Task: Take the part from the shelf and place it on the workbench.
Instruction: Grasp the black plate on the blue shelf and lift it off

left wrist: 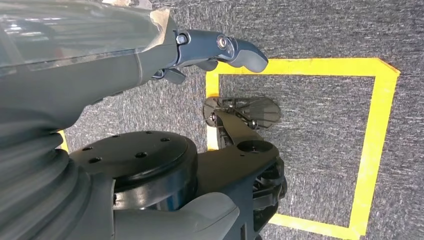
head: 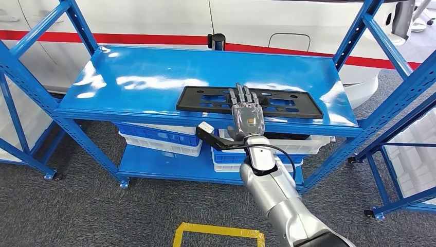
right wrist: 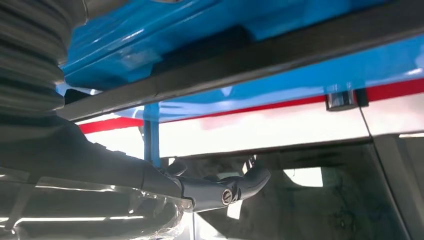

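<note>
Bright, even overhead light fills the head view, throwing white glare patches across the glossy blue shelf (head: 154, 77), with soft shadow beneath it. The left wrist view is sharp on the carpet (left wrist: 320, 30), blurred on near parts. The right wrist view is soft, backlit and washed out.

The blue metal shelf (head: 154, 77) filling the middle of the head view has a glossy painted deck throwing white glare; the flat black plastic part (head: 205, 100) at its centre looks matt and perforated; the silver right arm (head: 277, 198) at lower centre is smooth, satin metal; the grey carpet floor (head: 103, 216) is rough and fibrous; the yellow tape square (left wrist: 372, 150) looks smooth.
</note>
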Robot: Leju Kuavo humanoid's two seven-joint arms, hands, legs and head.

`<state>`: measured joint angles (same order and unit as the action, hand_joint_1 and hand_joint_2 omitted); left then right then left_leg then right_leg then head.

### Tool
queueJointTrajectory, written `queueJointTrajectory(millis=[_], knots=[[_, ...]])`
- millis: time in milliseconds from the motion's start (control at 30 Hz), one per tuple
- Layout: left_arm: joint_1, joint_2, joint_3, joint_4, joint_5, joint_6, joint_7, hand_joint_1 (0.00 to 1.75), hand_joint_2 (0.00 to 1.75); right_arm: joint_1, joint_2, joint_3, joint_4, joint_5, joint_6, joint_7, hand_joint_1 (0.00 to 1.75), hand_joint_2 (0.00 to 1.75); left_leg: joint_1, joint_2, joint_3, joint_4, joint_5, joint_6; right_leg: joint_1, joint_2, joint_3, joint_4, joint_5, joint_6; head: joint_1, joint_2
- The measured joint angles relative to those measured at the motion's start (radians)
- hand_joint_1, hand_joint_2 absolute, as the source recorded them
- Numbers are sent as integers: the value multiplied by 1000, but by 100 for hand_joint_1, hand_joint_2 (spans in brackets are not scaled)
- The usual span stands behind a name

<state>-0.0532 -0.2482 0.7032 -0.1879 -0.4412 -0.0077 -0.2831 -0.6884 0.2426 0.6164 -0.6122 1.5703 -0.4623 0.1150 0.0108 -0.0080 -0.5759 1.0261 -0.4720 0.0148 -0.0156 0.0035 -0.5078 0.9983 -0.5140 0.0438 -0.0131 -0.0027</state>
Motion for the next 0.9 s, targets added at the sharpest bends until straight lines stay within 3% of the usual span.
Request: queueJointTrajectory(millis=[900], knots=[[1,-6,14,5,-9,28,-110,0,175,-73,0,-13,131,0,44,92,0,175,0,0,0,0,0,0,0,0,0,0,0,0,0,0]])
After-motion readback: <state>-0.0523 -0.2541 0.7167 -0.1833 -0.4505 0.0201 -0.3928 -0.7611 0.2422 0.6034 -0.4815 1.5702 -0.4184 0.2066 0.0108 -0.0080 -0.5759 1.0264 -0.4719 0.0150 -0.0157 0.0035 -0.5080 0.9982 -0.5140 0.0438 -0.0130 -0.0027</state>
